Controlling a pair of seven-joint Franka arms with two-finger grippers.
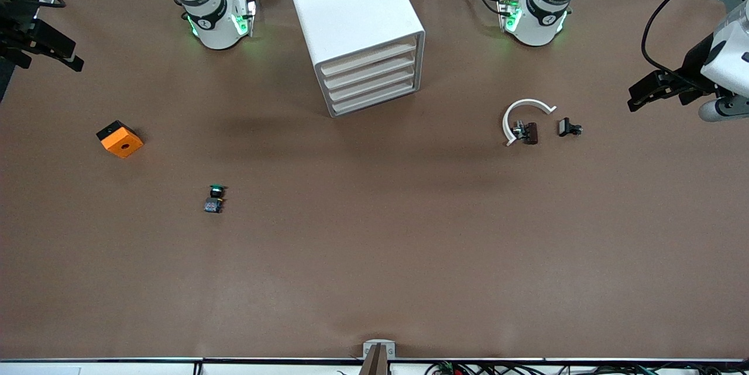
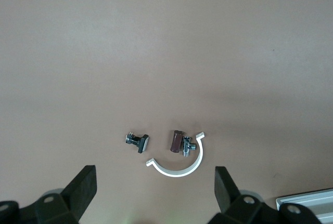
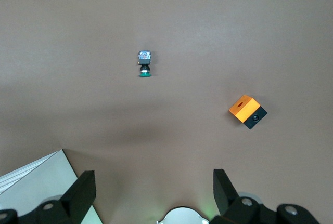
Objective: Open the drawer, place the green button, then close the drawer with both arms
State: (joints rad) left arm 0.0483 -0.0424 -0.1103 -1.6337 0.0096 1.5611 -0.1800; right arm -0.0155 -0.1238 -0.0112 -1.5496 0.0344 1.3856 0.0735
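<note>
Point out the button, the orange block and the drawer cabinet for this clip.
button (image 1: 215,199): front view, on its dark body just under the green cap.
orange block (image 1: 122,141): front view, on its orange top face.
cabinet (image 1: 345,6): front view, on its white top panel.

front view high across the table (image 1: 374,281), facing both bases at twelve o'clock, whole tabletop in frame. left wrist view high, looking straight down past spread fingertips (image 2: 83,182) onto the white curved piece (image 2: 179,161). right wrist view alike, over the orange block (image 3: 247,112) and button (image 3: 144,63). all three shared with the front view.
</note>
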